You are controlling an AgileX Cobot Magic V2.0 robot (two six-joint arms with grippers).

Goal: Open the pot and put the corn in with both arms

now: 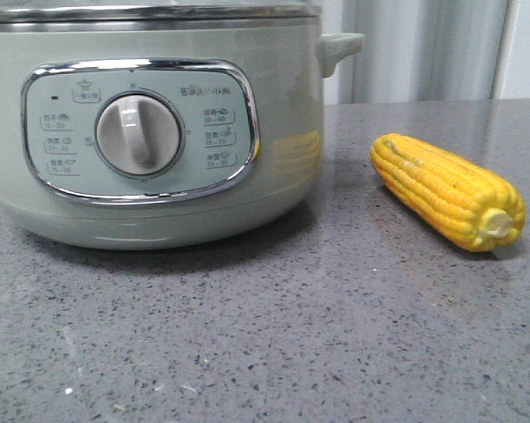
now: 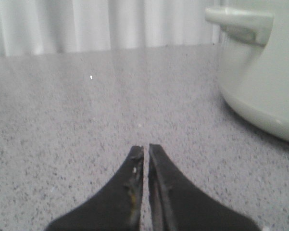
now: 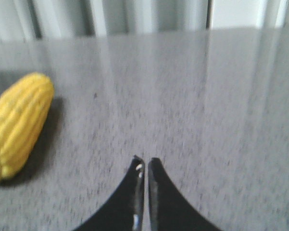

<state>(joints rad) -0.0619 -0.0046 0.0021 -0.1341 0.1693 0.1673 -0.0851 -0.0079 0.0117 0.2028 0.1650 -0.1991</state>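
Pot [image 1: 159, 132], a sage-green electric cooker, sits lidded on the grey speckled table [image 1: 273, 344], with the corn cob [image 1: 447, 191] lying just beside it. Left gripper [image 2: 146, 148] and right gripper [image 3: 144, 160] hover low, fingers pressed together, holding nothing. To open the pot well, the left probably needs to spread its fingers and rise to the lid, which is mostly out of frame.

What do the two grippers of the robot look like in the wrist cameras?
Only the fingertips show. The left gripper has two black fingers that taper from broad bases to points; the inner edge of one finger looks worn, with brownish marks. The right gripper has the same black, tapering fingers, with small pale specks. No cables or arm links are visible.
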